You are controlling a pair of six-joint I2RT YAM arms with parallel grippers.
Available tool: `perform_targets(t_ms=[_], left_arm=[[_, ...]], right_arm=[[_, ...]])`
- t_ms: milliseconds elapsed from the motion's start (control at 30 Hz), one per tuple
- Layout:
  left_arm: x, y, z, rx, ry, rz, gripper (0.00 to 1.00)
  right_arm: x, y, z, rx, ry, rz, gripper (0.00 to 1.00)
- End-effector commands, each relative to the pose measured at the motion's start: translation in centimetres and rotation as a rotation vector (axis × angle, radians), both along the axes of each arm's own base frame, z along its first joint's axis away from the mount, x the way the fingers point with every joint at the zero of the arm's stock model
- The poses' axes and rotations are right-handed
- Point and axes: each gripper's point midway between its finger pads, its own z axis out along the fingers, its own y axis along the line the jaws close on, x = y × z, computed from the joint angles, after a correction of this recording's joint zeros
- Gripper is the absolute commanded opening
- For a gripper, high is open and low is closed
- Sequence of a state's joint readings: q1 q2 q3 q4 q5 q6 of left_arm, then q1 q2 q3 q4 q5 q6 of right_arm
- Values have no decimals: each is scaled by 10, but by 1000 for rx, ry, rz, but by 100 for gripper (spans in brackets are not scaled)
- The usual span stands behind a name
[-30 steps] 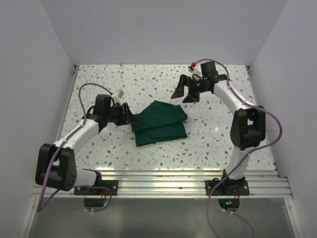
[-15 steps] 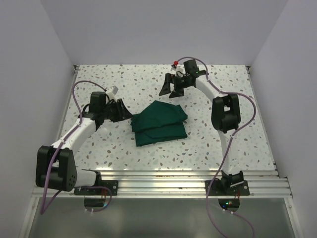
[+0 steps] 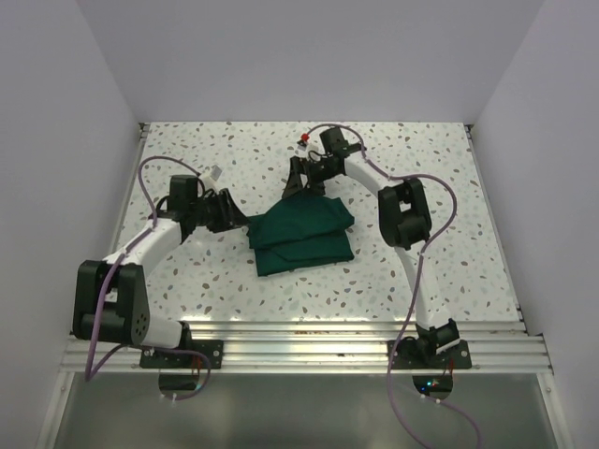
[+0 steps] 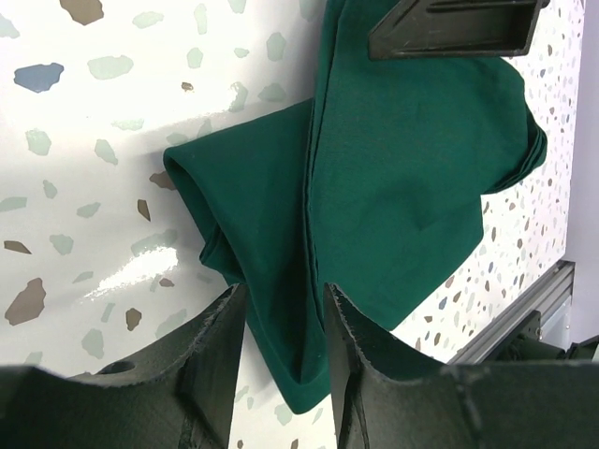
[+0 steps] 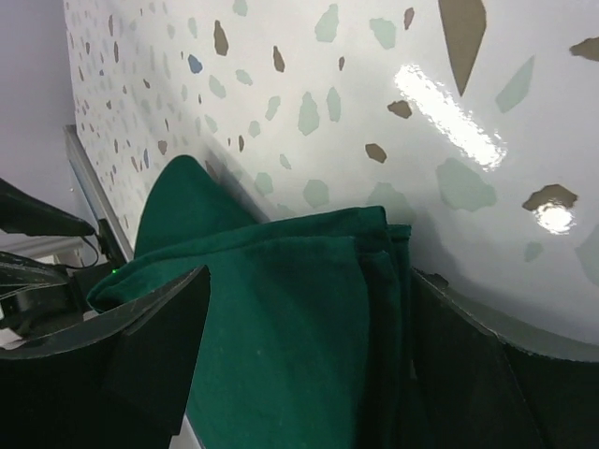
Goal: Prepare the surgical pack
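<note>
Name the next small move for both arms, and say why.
Probably close the right on the drape and keep the left off it. The left gripper and right gripper are open, the right straddling an edge of the folded cloth, the left above it, with nothing pinched yet.

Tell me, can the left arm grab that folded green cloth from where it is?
Not yet: the left gripper is open, but its fingers are still above the green drape, nothing in the way.
</note>
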State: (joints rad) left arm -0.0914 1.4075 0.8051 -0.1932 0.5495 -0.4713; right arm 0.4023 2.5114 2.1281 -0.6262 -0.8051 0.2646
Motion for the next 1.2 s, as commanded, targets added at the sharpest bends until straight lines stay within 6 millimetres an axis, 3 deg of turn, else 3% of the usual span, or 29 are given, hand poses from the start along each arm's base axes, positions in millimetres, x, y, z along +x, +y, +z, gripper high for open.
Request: perform_targets(t_ms=[0, 267, 300, 433, 500, 633, 667, 700, 733, 833, 867, 900, 933, 967, 1033, 1067, 1167], left_arm=[[10, -2, 6, -36, -43, -13, 42], [18, 1, 14, -44, -54, -5, 42], [18, 1, 16, -45, -57, -5, 42], [19, 3, 20, -40, -59, 3, 41], [20, 6, 24, -38, -64, 12, 41], [24, 15, 35, -38, -70, 52, 41], [26, 16, 41, -37, -79, 58, 41], [26, 18, 42, -30, -69, 69, 41], [28, 19, 46, -32, -74, 76, 41], [28, 19, 50, -45, -72, 86, 40], [27, 20, 50, -52, -67, 95, 40], [27, 19, 50, -57, -64, 96, 40], [26, 17, 51, -65, -69, 92, 40], [24, 17, 49, -72, -59, 96, 40], [22, 15, 48, -86, -54, 88, 40], [20, 14, 45, -91, -45, 83, 40], [16, 10, 41, -106, -24, 59, 40]], right_arm=[[4, 13, 25, 74, -26, 19, 84], [7, 19, 60, 139, -44, -2, 50], [7, 20, 65, 145, -51, -2, 38], [0, 17, 79, 151, -42, -7, 8], [-6, 14, 86, 143, -30, -7, 1], [-23, 10, 114, 156, -47, -2, 0], [-32, 6, 109, 145, -15, -9, 0], [-40, 3, 130, 164, -44, -7, 0], [-53, 1, 122, 153, -6, 0, 0], [-83, -5, 139, 149, -24, 20, 0], [-101, -8, 125, 125, 12, 34, 0], [-113, -11, 133, 121, -3, 41, 0], [-121, -14, 128, 107, 2, 48, 0], [-137, -18, 110, 78, 41, 59, 1], [-154, -24, 107, 67, 48, 67, 6], [-167, -31, 92, 39, 77, 71, 8], [-193, -40, 74, 2, 119, 92, 32]])
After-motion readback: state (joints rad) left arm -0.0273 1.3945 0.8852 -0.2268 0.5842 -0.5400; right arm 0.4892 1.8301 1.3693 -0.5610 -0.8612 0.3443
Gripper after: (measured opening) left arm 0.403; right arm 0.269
